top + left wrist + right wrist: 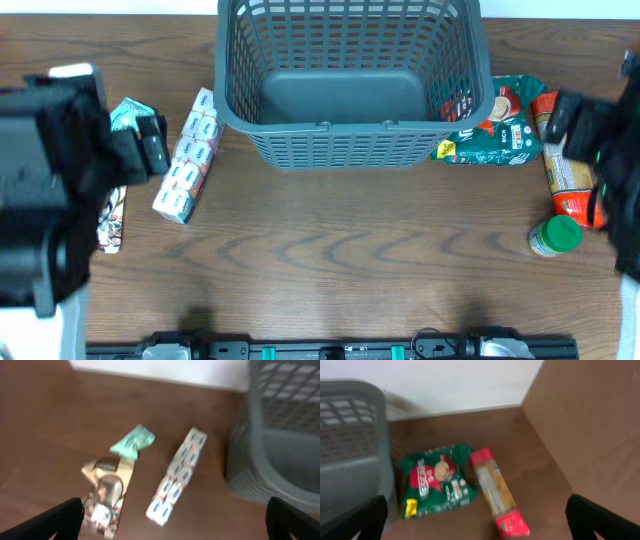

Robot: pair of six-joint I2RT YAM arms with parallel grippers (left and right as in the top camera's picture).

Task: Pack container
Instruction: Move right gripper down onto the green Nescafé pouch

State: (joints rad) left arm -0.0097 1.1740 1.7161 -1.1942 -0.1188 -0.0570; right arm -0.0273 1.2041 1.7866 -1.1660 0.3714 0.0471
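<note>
Overhead: dark grey lattice-sided container [340, 148], solid base, upright.

Left arm [50, 180] and right arm [605, 150] were bulky, matte-black housings; the left bore a white cap; fingertips [60, 520] were black.

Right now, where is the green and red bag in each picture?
Overhead: the green and red bag lies right of the grey basket, by its front right corner.
Left wrist: not in it.
Right wrist: the bag sits low in the middle, just right of the basket, with a long red and tan packet on its other side.
Shared landmark: the basket, in all three views.
</note>
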